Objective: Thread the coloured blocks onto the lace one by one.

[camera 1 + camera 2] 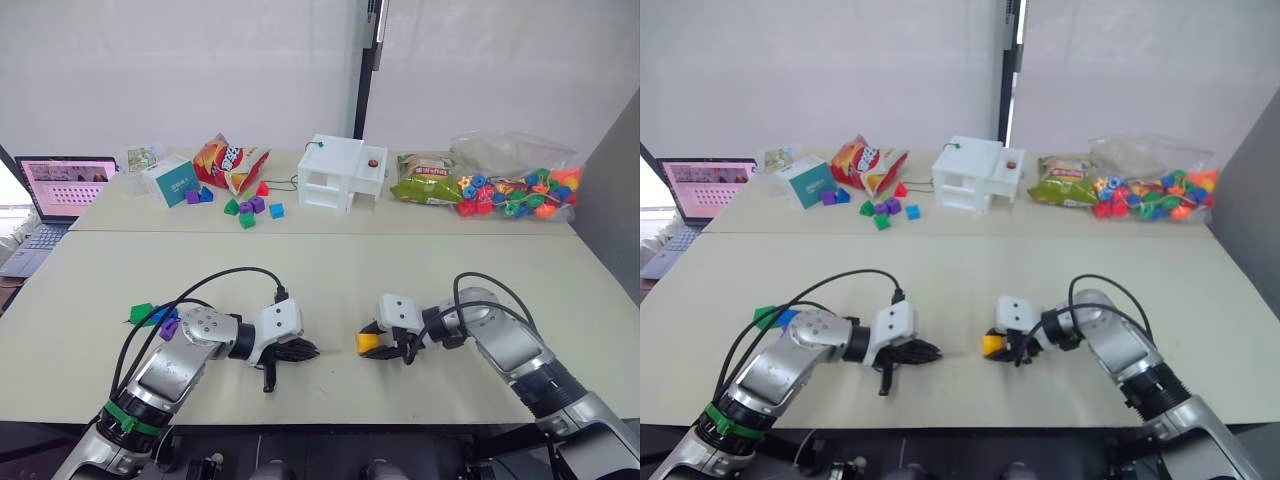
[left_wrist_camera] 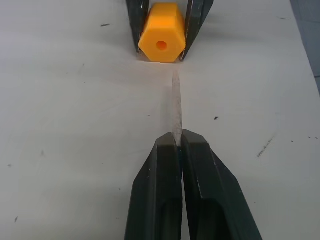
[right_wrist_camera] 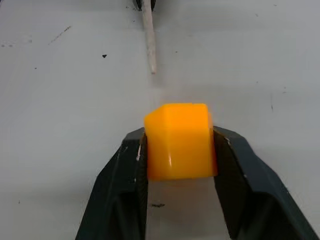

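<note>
Overhead, head view: right gripper (image 1: pixel 378 344) clamps the yellow block (image 1: pixel 367 343) well back from the table's (image 1: pixel 330 270) near edge; left gripper (image 1: pixel 304 351) sits at its 9 o'clock, a small gap between them.
Spare blocks: green block (image 1: pixel 141 313) and blue block (image 1: pixel 160 316) by the left elbow.
Left wrist view: fingers (image 2: pixel 160 195) pressed together on the lace (image 2: pixel 176 112), pale tip pointing at 12 o'clock, just short of the block's hole.
Right wrist view: fingers (image 3: pixel 122 195) squeeze the yellow block's sides; lace tip lies just beyond it, not touching.

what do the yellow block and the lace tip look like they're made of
Yellow block: probably smooth moulded plastic, with a faint sheen, crisp edges and a clean round hole. Lace tip: stiff, pale and slightly speckled, perhaps a plastic or waxed sleeve; it holds straight unsupported.
</note>
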### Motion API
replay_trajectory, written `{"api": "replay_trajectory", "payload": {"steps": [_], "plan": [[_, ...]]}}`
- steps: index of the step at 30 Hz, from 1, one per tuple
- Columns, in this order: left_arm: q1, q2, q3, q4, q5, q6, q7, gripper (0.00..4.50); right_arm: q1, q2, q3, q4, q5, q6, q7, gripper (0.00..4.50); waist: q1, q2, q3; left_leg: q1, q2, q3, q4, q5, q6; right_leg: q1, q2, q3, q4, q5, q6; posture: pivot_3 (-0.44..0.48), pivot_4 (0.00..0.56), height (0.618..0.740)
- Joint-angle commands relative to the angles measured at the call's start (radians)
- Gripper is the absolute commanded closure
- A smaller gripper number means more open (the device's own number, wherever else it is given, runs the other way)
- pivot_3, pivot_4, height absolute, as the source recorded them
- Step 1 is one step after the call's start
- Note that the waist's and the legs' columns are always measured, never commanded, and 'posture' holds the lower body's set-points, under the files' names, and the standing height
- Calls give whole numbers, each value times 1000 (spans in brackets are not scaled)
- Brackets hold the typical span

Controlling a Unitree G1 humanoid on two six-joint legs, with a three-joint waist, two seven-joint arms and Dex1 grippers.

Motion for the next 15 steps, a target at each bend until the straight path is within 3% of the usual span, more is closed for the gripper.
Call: {"api": "replay_trajectory", "payload": {"steps": [1, 15], "plan": [[-32, -10, -12, -26, 11, 15, 30, 4500, 28, 4, -17, -63, -11, 57, -28, 3206, 1, 0, 0, 0, 0, 0, 0, 0, 0, 0, 0, 0, 0, 0, 0, 0, 150, 740], [-98, -38, -73, -32, 35, 43, 54, 4500, 67, 11, 6, -194, -62, 194, -63, 3206, 4, 0, 0, -1, 0, 0, 0, 0, 0, -1, 0, 0, 0, 0, 0, 0, 150, 740]]}}
